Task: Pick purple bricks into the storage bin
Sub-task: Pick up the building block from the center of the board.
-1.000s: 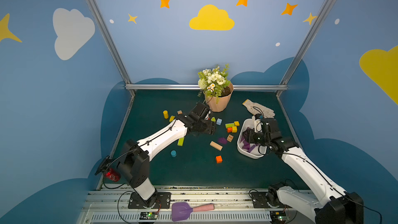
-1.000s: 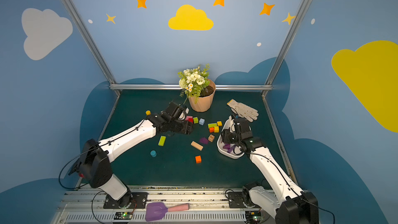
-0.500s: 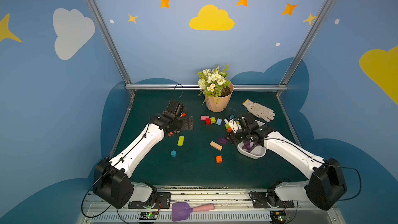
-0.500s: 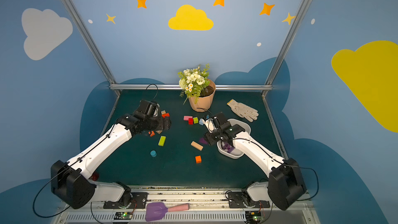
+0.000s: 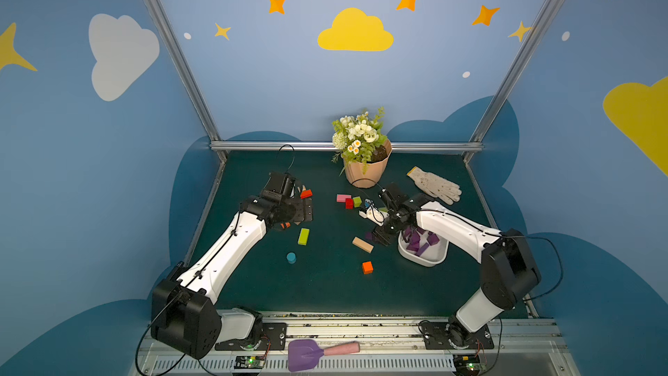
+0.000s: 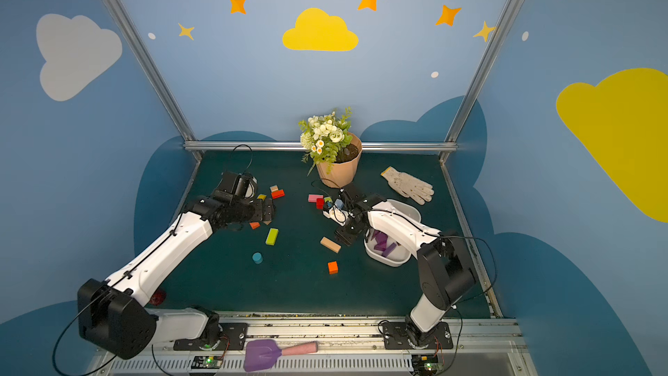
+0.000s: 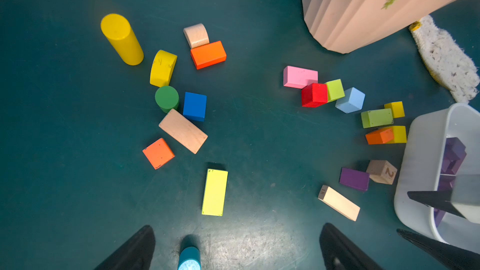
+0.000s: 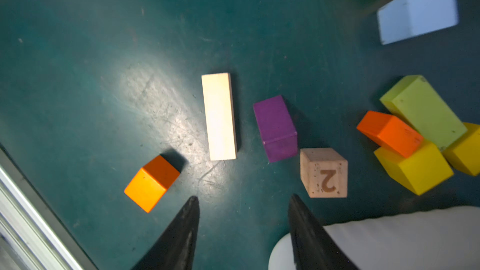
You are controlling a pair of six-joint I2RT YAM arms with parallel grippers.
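A white plastic storage bin with rounded corners (image 5: 422, 259) sits right of centre on the dark green tabletop (image 5: 325, 291) in both top views, with a heap of dark-purple painted bricks (image 5: 419, 244) already lying inside it. One small purple oblong brick (image 8: 275, 128) lies outside on the table, just left of the bin's wall, between a pale wooden oblong block (image 8: 219, 116) and a bare wooden cube stamped with the figure 2 (image 8: 323, 172), close to the cube and a little apart from the block. An orange cube (image 8: 152, 183) lies apart, lower in the top views. The right gripper (image 8: 243, 196) hangs over this spot beside the bin, its black jaws parted with nothing between them and the purple brick just ahead of its tips. Left of centre, the left gripper (image 7: 238, 225) stands with jaws spread wide and empty above scattered coloured blocks, a yellow-green oblong block (image 7: 215, 192) lying on the table ahead of it. A ribbed peach flowerpot of white flowers (image 5: 367, 171) stands at the back centre, a white knitted glove (image 5: 435, 184) lying flat to its right
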